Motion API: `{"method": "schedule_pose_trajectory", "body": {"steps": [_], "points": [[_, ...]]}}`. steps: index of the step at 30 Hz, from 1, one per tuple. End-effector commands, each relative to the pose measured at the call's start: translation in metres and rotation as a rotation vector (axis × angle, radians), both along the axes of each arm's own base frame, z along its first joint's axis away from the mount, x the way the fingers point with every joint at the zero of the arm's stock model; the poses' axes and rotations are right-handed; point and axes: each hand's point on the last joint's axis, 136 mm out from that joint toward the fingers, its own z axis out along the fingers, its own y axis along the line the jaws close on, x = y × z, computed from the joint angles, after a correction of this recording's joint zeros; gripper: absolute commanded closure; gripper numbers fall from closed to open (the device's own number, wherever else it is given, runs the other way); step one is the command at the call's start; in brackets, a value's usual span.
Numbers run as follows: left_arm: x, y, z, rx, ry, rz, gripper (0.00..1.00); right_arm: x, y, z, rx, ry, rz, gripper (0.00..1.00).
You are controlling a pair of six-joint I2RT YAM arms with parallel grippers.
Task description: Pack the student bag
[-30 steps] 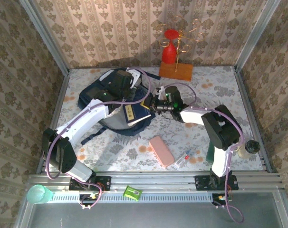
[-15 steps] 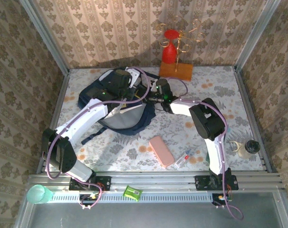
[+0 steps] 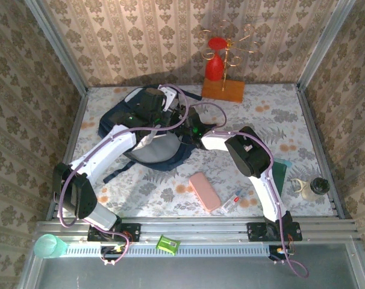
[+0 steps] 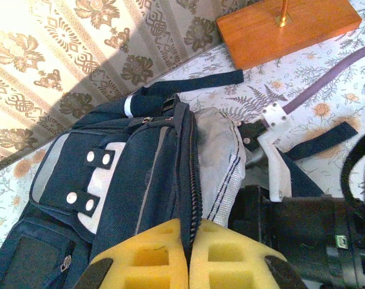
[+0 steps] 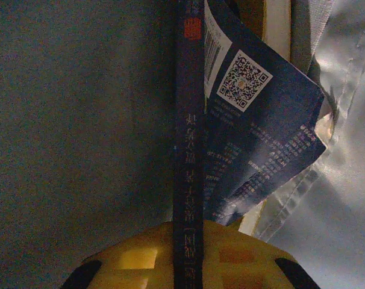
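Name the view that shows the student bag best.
Left wrist: the student bag is close up, with grey-white patch, snaps, and the zip edge pinched in the left gripper. Top external gives its outline, partly under the left arm and right arm. Right wrist shows dark fabric, probably its inside, beside the book in the right gripper.

From above, the right gripper (image 3: 187,128) is buried in the student bag (image 3: 164,158), its fingertips hidden by the fabric. In its wrist view the book (image 5: 188,120) between the pads (image 5: 134,256) runs ahead past the picture's edge; the space around is dim, the cover's small print unreadable. The left gripper (image 4: 188,244) has its pads cut off wristward, and the student bag stretches left of the fingers beyond the frame
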Motion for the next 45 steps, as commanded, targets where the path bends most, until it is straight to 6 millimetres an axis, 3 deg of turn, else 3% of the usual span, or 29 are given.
{"method": "schedule_pose_trajectory", "body": {"steps": [1,8,12,20,26,30,35,40,45], "points": [[0.003,0.002,0.063,-0.130,-0.127,0.014,1.00,-0.002,-0.018,0.061,0.027,-0.137,-0.054,1.00],[0.009,0.011,0.063,-0.182,-0.109,0.035,1.00,-0.026,-0.015,0.109,0.113,-0.249,0.023,1.00],[0.008,0.010,0.067,-0.203,-0.103,0.025,1.00,-0.023,-0.003,0.114,0.113,-0.276,0.058,1.00],[0.006,0.008,0.075,-0.226,-0.103,0.011,1.00,0.004,0.015,0.079,0.063,-0.254,0.046,1.00],[0.005,0.007,0.073,-0.227,-0.094,0.004,1.00,0.016,0.009,0.014,-0.106,-0.129,-0.004,1.00],[0.005,0.006,0.073,-0.232,-0.091,0.002,1.00,0.014,0.002,-0.011,-0.223,-0.095,-0.047,1.00],[0.005,0.001,0.071,-0.255,-0.076,-0.007,1.00,0.019,0.014,-0.012,-0.197,-0.087,-0.095,1.00],[0.006,-0.003,0.069,-0.270,-0.063,-0.012,1.00,0.028,0.031,0.004,-0.156,-0.111,-0.177,0.98],[0.009,-0.003,0.069,-0.278,-0.063,-0.005,1.00,0.031,0.042,0.002,-0.164,-0.117,-0.163,0.84]]}}
